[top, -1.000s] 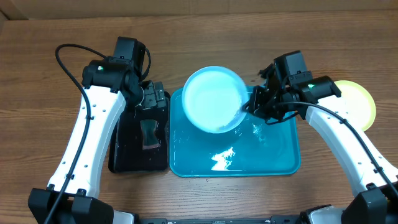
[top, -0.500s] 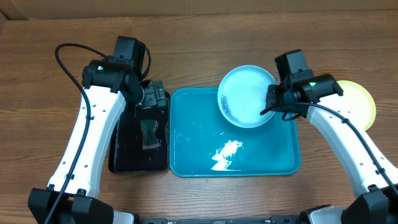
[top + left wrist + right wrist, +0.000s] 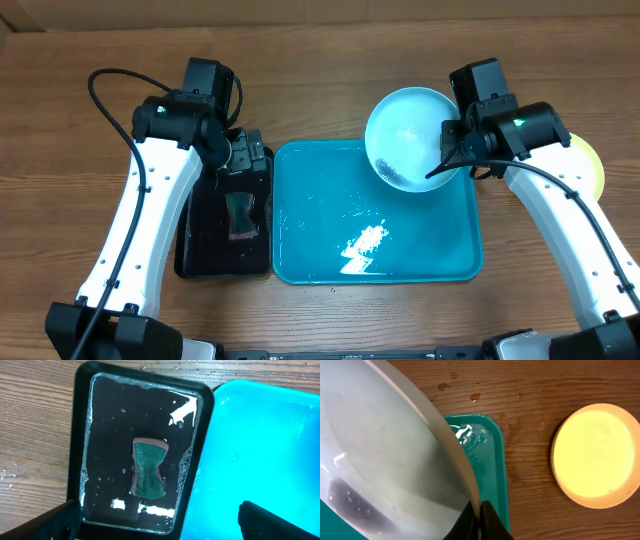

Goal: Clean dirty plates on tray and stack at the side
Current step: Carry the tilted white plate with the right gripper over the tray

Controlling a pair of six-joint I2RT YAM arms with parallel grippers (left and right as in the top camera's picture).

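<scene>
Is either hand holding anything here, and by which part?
The right hand pinches the light cyan plate by its rim. The left hand is open and holds nothing.

Cyan plate (image 3: 405,135) — tilted over blue tray (image 3: 320,220), yellow plate (image 3: 592,455) beside

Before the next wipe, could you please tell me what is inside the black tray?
A green sponge lies in soapy water in the black tray; the floor beneath it is covered.
</scene>
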